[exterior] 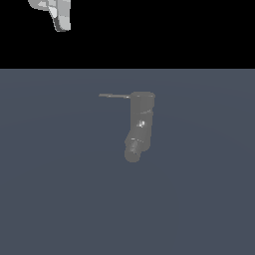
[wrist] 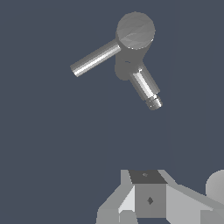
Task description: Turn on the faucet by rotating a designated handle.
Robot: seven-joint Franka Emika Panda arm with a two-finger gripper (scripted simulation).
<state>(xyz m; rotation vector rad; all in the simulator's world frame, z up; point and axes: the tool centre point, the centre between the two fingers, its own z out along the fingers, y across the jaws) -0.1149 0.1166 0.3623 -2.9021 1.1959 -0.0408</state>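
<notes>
One faucet (exterior: 141,119) with one handle (exterior: 114,95) and one spout (exterior: 133,149).

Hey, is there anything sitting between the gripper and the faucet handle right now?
Nothing visible. The gripper hangs high toward the exterior view's left, well apart from the faucet. The handle juts sideways from the cap toward the exterior view's left, with only bare floor around it.
</notes>
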